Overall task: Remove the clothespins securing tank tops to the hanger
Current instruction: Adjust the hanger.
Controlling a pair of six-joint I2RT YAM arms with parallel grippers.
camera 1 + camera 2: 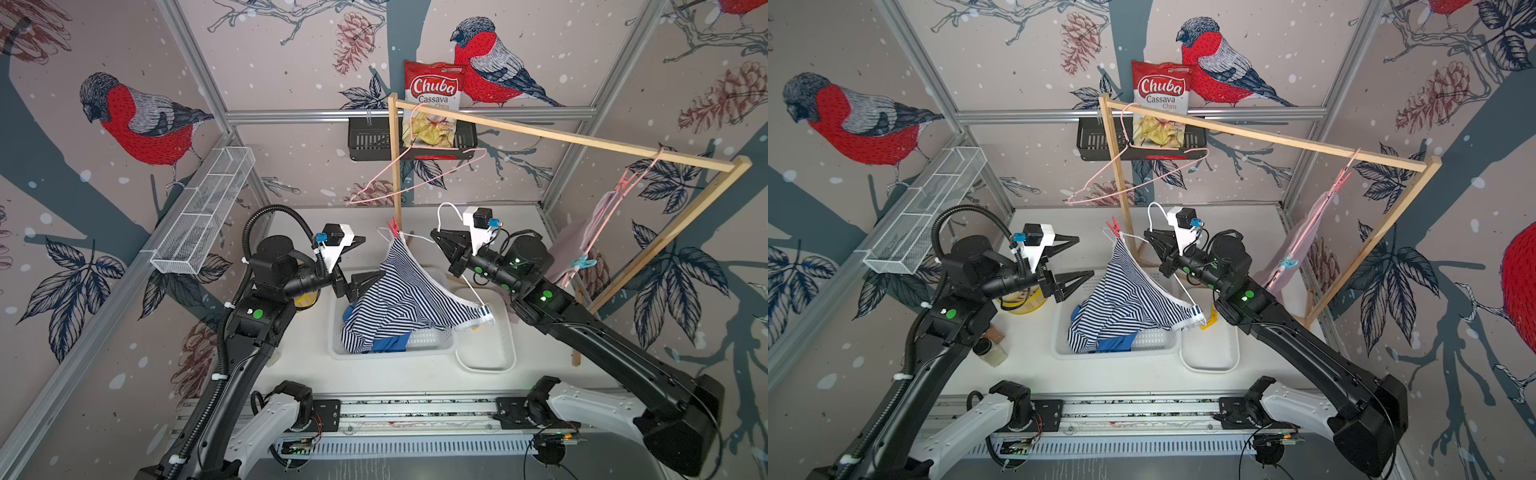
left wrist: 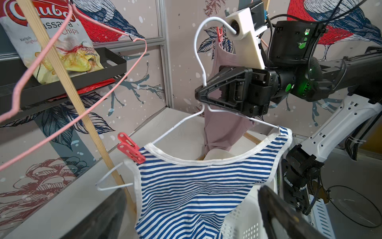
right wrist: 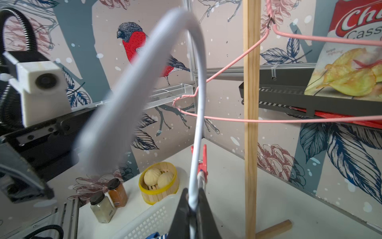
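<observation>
On the counter [image 1: 374, 374], a basket [image 1: 428, 340] holds the blue top [image 1: 388, 343], and a yellow clothespin [image 1: 1209, 321] lies at the far end of the tray [image 1: 1210, 357] beside it. The striped top [image 1: 399, 291] drapes from a white hanger [image 3: 201, 99] down into the basket. The left pincer [image 1: 1084, 257] hovers spread wide, just beside the striped top and holding nothing. The right pincer [image 2: 198, 94] is pressed together on the hanger's neck, below its hook. A red clothespin [image 2: 130, 148] pins one strap to the hanger's far arm. Farther back on the right, the mauve top [image 1: 571, 247] hangs from the wooden rack [image 1: 540, 137], with a pink clothespin [image 1: 1343, 176] above and a teal clothespin [image 1: 583, 262] below.
</observation>
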